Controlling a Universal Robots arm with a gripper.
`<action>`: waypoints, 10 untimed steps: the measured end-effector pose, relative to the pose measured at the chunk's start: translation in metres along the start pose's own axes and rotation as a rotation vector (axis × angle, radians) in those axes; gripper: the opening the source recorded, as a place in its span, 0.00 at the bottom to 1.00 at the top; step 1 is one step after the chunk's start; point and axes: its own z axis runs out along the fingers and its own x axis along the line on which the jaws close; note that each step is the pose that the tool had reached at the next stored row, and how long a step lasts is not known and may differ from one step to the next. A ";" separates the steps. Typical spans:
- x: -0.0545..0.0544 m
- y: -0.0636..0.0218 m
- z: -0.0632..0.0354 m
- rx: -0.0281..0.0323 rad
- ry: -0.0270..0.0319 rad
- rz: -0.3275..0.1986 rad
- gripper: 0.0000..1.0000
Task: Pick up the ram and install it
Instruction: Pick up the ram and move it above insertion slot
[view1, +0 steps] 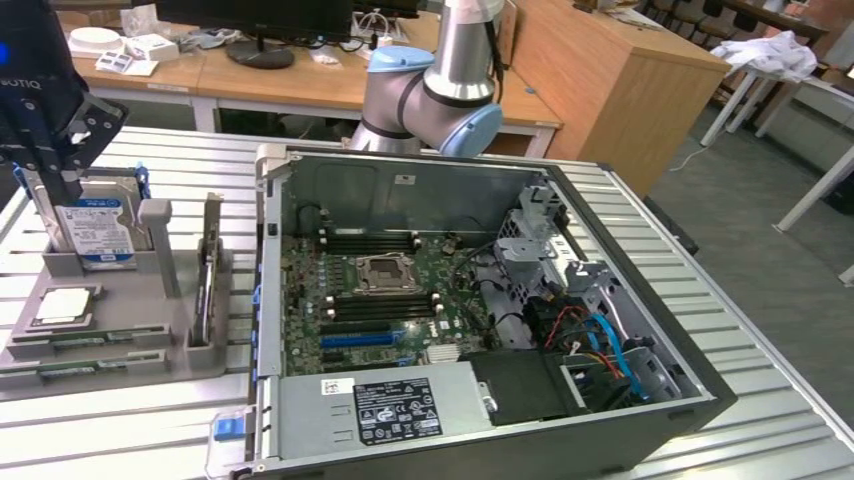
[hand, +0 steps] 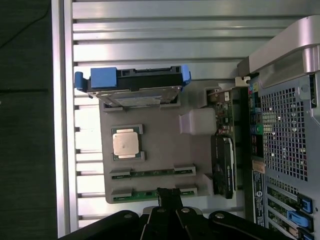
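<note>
Grey ribbed metal table carries the whole setup. Toward the exterior view's left sits a flat grey plastic fixture tray. Just beside it an open black-and-silver computer case lies on its side, with its green motherboard facing up and its long black memory slots next to the processor socket.

Two long thin green ram sticks stand on edge in the tray's end slots, parallel and close together. So the ram is in the tray, not in the case. The outer stick is the one nearest my tool.

My black gripper hangs above that end of the tray. Its jaws are pressed fully together with nothing between them. In the wrist view their tip lines up over the outer stick's edge, and I read it as clear of the stick, not touching.

Other tray items:
- A square silver processor chip lies flat between the ram slots and the drive.
- A silver hard drive with blue-white label stands on edge at the far end, blue brackets on it.
- A black graphics card stands on edge along the side nearest the case.
</note>
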 end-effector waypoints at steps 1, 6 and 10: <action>0.000 0.0000 0.0000 0.0000 0.0000 0.000 0.10; 0.000 0.0000 0.0000 0.0000 0.0000 0.000 0.10; 0.000 0.0000 0.0000 -0.0002 0.0004 -0.009 0.10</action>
